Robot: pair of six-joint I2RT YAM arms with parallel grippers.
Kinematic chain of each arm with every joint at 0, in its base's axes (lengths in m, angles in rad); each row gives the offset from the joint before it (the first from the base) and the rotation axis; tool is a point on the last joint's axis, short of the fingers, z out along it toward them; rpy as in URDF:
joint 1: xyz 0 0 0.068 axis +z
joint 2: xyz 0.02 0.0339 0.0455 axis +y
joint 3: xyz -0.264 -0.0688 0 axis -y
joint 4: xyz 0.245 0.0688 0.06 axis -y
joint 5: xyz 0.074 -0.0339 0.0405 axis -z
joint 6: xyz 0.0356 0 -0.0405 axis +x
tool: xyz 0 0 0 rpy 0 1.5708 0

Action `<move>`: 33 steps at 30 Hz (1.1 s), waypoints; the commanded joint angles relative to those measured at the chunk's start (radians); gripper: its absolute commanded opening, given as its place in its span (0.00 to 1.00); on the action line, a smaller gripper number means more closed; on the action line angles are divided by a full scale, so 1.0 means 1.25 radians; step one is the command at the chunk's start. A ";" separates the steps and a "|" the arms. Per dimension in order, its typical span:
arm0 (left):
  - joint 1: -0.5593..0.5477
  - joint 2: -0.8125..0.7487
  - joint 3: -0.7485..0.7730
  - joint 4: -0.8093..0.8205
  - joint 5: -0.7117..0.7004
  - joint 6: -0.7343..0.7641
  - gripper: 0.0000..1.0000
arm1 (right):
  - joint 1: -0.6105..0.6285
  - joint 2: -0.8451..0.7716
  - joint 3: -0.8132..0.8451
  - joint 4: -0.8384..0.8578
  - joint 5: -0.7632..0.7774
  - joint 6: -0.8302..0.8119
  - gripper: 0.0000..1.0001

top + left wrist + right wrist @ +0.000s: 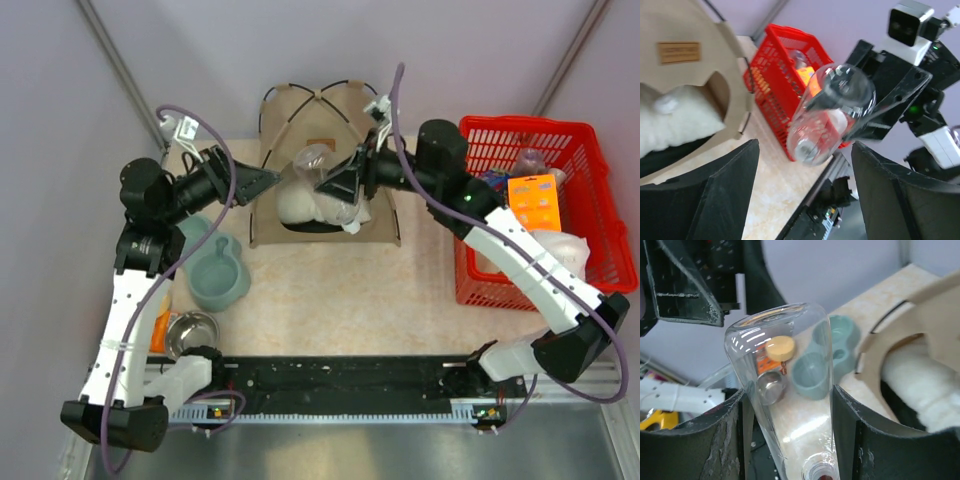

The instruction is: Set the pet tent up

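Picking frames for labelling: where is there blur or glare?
Left wrist: tan fabric tent and red plastic basket smeared soft. Right wrist: white glare patches on the clear plastic bottle. Top external: sharp, evenly lit.

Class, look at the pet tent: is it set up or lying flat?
Set up: the pet tent stands, black poles arched overhead, a white pillow inside.

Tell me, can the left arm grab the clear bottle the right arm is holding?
Probably yes. The left gripper is open and aimed at the clear bottle, with nothing between them. The right gripper grips it near the pet tent.
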 commanded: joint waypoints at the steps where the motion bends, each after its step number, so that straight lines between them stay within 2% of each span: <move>1: -0.087 0.004 0.013 0.125 0.008 -0.036 0.80 | 0.074 0.019 -0.025 0.128 -0.068 0.037 0.43; 3: -0.110 0.003 0.027 0.069 -0.029 0.032 0.82 | 0.095 0.032 -0.027 0.129 -0.066 0.028 0.43; 9: -0.126 -0.009 0.004 0.018 -0.047 0.074 0.86 | 0.127 0.054 -0.027 0.114 -0.064 0.001 0.43; 15: -0.152 0.003 0.011 -0.076 -0.114 0.134 0.84 | 0.147 0.075 -0.015 0.076 -0.063 -0.035 0.43; 18: -0.157 0.013 0.035 -0.149 -0.169 0.166 0.73 | 0.156 0.084 -0.007 0.051 -0.048 -0.063 0.43; 21: -0.158 0.009 0.042 -0.167 -0.190 0.168 0.57 | 0.160 0.091 0.000 0.032 -0.030 -0.074 0.44; 23: -0.158 0.003 0.043 -0.177 -0.211 0.171 0.45 | 0.164 0.096 0.002 0.022 -0.015 -0.079 0.49; 26: -0.158 0.004 0.058 -0.227 -0.257 0.195 0.36 | 0.166 0.101 0.000 0.020 0.013 -0.080 0.69; 30: -0.158 0.008 0.086 -0.331 -0.405 0.241 0.33 | 0.165 0.102 0.000 0.013 0.079 -0.075 0.92; 33: -0.153 0.004 0.099 -0.410 -0.592 0.276 0.33 | 0.165 0.090 0.000 -0.005 0.148 -0.069 0.94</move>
